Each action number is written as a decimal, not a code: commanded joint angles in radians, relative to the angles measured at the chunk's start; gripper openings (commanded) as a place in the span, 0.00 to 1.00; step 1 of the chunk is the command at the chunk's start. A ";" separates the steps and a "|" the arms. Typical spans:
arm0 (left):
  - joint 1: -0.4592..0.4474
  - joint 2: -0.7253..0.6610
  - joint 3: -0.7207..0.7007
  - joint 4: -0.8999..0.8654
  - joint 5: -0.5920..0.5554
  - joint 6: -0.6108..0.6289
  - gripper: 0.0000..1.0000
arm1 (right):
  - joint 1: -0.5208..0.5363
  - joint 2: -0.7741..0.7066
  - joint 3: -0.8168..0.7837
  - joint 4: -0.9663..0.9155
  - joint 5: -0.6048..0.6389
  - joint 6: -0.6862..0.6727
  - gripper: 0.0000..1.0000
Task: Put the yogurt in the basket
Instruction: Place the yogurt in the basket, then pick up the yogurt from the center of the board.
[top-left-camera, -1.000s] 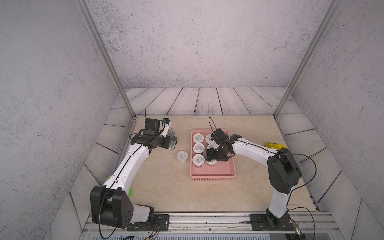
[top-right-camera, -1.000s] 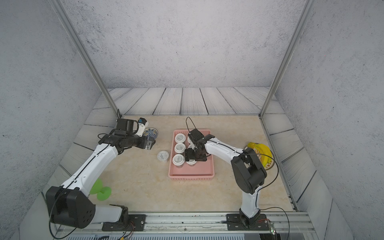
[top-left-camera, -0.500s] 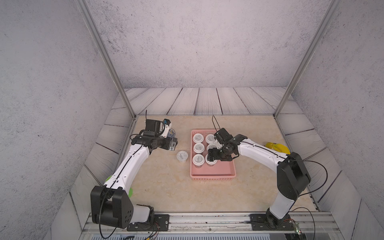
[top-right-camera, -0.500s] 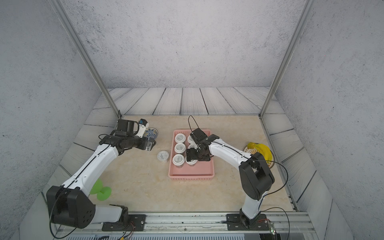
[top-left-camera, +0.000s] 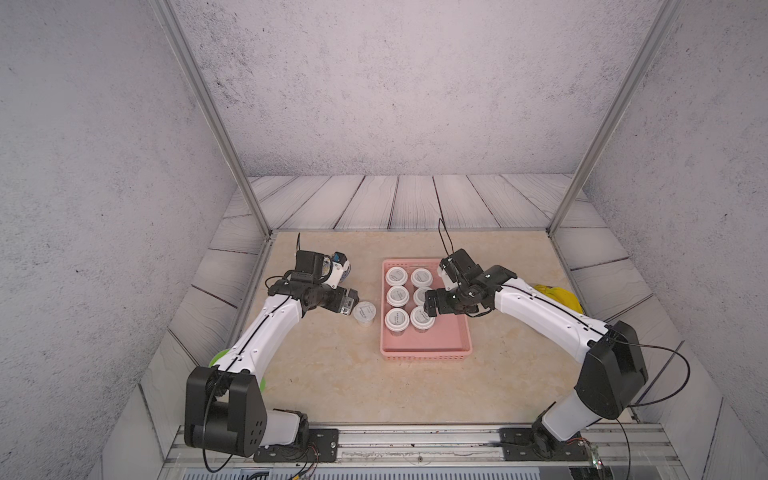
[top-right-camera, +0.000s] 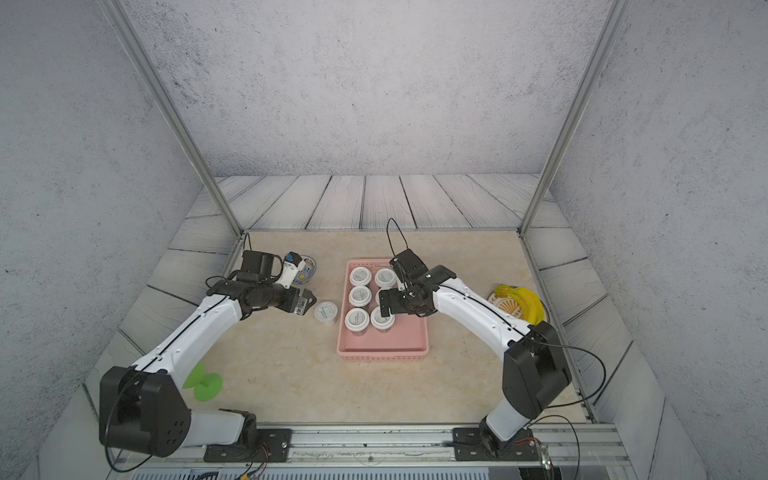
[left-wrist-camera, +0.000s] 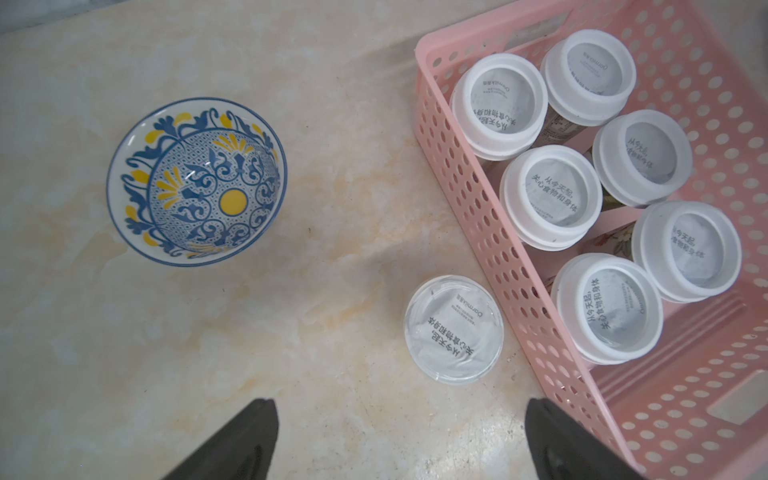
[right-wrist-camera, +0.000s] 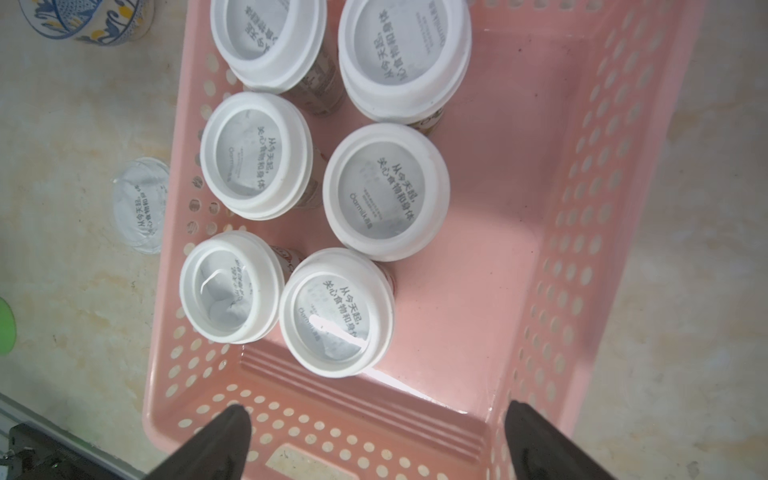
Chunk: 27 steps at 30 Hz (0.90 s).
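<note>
White-lidded and clear-walled, the last yogurt cup (left-wrist-camera: 454, 329) stands on the tabletop (left-wrist-camera: 291, 353) just beside the pink basket (left-wrist-camera: 478, 232), where six cups (right-wrist-camera: 386, 191) already sit upright. Expect it to be light, thin-walled and slick, so you should pinch the sides below the lid rim, gently. The left gripper (left-wrist-camera: 399, 440) hangs near it with fingers apart and empty; the right gripper (right-wrist-camera: 374, 440) hovers over the basket, fingers spread, holding nothing. Mind the basket wall close to the cup; the blue-patterned bowl (left-wrist-camera: 196, 181) stands clear.
</note>
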<state>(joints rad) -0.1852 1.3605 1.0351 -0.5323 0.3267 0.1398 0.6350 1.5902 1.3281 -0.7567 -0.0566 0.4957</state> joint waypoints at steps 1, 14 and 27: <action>0.007 0.005 -0.029 0.030 0.089 -0.035 0.98 | -0.022 -0.045 -0.012 -0.039 0.058 -0.030 1.00; 0.006 0.107 -0.034 0.050 0.149 -0.139 0.98 | -0.148 -0.157 -0.043 -0.090 0.126 -0.098 1.00; -0.010 0.199 -0.015 0.063 0.145 -0.180 0.98 | -0.250 -0.314 -0.167 -0.019 0.196 -0.151 1.00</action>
<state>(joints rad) -0.1883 1.5459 1.0035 -0.4789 0.4606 -0.0246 0.3946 1.3125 1.1824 -0.7998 0.0902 0.3759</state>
